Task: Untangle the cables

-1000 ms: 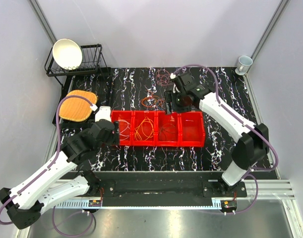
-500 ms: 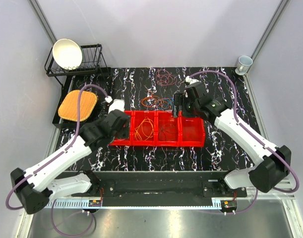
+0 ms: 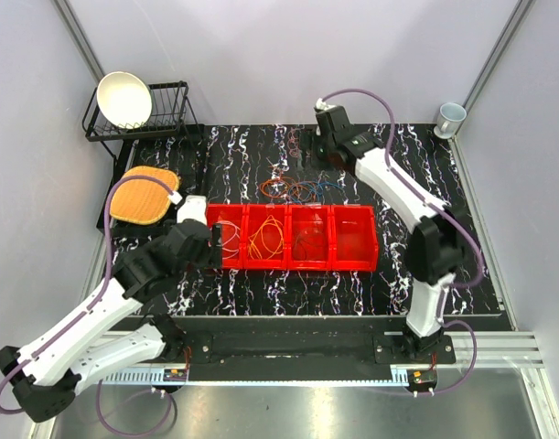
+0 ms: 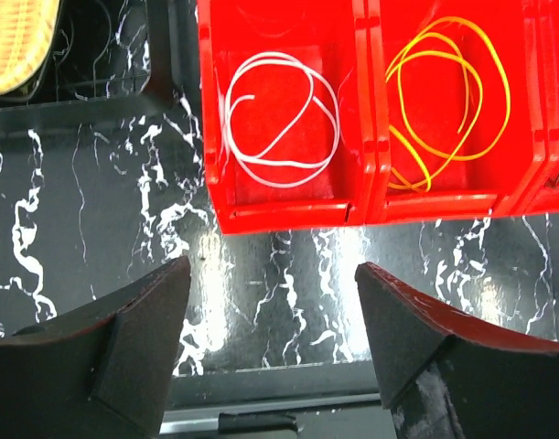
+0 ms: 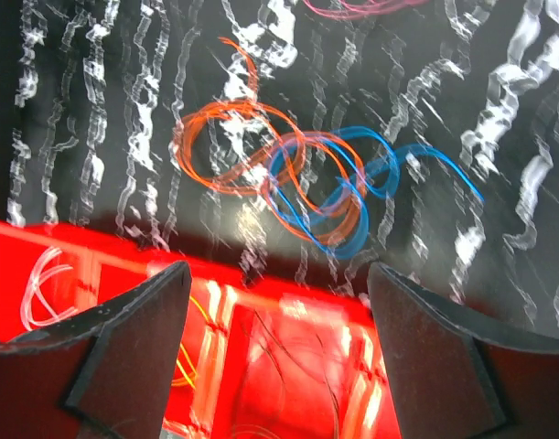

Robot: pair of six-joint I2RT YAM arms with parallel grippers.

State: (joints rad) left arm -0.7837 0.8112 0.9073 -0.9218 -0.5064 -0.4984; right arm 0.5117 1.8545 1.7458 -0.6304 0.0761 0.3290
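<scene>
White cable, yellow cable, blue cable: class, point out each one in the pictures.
white cable (image 4: 284, 126): left wrist view, strand crossing the coil's middle.
yellow cable (image 4: 448, 96): left wrist view, middle of the coil.
blue cable (image 5: 334, 242): right wrist view, bottom of its loop.

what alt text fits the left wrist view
A white cable lies coiled in a red bin, a yellow cable in the next one. The open left gripper hangs empty over the black marbled table beside them.

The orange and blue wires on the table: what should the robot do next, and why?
Probably lower the right gripper, which is open and empty, onto the orange cable. That cable lies overlapping the blue cable, outside the red bins, so the two need separating.
</scene>
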